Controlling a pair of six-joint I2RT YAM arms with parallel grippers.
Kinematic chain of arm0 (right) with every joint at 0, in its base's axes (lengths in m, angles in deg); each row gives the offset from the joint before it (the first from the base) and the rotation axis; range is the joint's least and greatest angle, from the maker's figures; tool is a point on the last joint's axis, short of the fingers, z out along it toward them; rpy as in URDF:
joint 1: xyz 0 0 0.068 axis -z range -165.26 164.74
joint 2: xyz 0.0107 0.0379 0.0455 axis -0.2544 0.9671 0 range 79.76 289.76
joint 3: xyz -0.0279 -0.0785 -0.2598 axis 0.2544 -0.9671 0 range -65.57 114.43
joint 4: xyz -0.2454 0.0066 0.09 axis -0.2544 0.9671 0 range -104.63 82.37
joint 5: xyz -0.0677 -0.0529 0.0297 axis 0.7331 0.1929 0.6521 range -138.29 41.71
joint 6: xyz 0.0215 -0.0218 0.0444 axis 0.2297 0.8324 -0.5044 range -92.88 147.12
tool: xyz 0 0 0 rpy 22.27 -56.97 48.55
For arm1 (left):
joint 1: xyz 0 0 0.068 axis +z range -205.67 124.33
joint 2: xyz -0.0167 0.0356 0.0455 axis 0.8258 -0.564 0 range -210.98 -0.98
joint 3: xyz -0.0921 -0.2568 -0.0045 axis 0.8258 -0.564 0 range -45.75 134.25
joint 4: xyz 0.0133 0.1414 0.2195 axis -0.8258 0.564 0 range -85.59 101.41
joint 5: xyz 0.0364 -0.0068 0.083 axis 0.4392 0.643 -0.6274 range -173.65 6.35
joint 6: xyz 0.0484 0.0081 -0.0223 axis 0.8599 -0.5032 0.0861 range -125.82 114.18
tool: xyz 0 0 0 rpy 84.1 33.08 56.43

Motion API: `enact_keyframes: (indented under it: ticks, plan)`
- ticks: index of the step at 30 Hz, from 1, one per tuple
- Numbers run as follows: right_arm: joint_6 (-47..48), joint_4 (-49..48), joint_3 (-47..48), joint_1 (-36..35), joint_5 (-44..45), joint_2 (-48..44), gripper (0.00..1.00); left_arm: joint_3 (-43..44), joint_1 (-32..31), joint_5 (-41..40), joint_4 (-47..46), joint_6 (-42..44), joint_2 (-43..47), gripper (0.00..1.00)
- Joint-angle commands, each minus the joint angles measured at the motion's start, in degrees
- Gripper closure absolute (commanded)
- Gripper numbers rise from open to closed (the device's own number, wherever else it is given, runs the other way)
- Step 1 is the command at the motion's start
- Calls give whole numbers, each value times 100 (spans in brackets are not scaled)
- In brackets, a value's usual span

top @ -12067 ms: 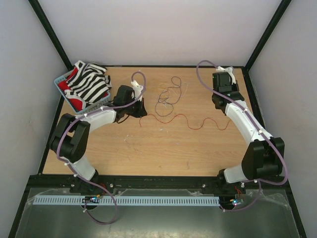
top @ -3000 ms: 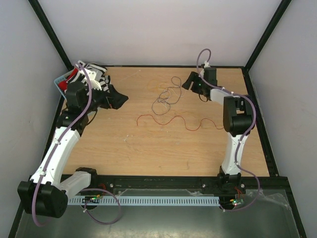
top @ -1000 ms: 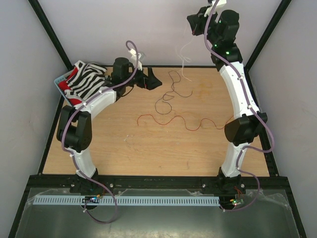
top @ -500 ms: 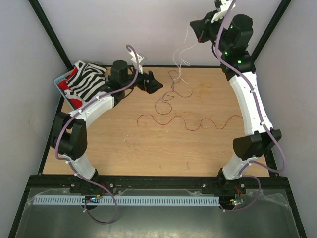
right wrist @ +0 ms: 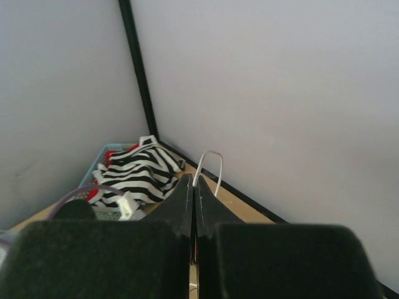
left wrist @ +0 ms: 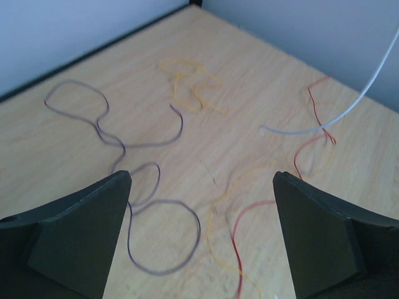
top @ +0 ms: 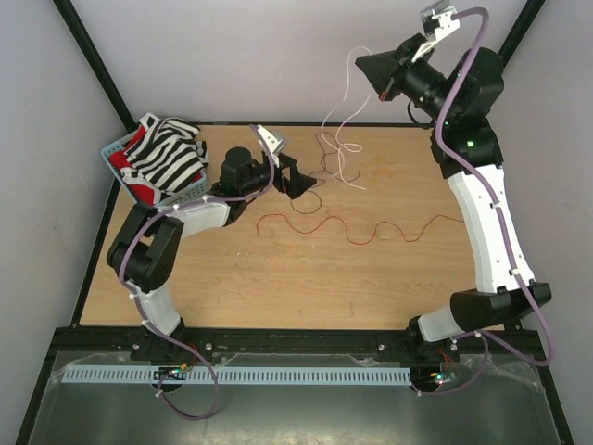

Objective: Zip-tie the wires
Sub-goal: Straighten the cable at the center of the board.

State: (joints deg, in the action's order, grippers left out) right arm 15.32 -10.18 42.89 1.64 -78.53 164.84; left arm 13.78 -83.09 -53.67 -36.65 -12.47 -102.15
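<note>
Right wrist: the right tool (right wrist: 194,187) is pinched tight on a whitish strand (right wrist: 212,153). Top: it is held high, presumably to separate that strand. The wires (top: 352,227) lie on the counter (top: 278,287), far centre. Left wrist: the left tool (left wrist: 201,180) gapes wide above them, probably ready to gather.

Pale grey walls (top: 296,56), blk frame posts (top: 93,65) — light wood tbl (top: 278,278), even light.
</note>
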Motion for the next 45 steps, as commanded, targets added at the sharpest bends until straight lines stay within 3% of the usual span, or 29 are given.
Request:
enact_keyframes:
  ticks: [1,17,21,23,28,35,42,45]
  plan:
    - [-408,-609,-467,1,-459,-488,94,113,-104,-60,-2302,-549,-497,1]
    - [-346,-583,-532,1,-378,-793,93,120,-590,1106,-2668,-143,-635,3]
    - [-370,-635,-590,2,-356,-889,92,275,-755,1190,-2738,-164,-694,38]
    - [-341,-638,-621,1,-292,-927,92,326,-804,1243,-2775,-196,-693,45]
    - [-322,-601,-676,1,-226,-958,92,302,-958,1251,-2812,-180,-653,51]
    - [-54,-178,-694,8,314,-1073,91,164,-906,1007,-2812,-122,-630,100]
    - [770,1031,-771,49,1499,-1217,88,-596,-311,387,-2701,-237,-76,100]
    - [1279,1461,-1030,53,2251,-1269,87,-826,107,129,-1992,-191,441,100]
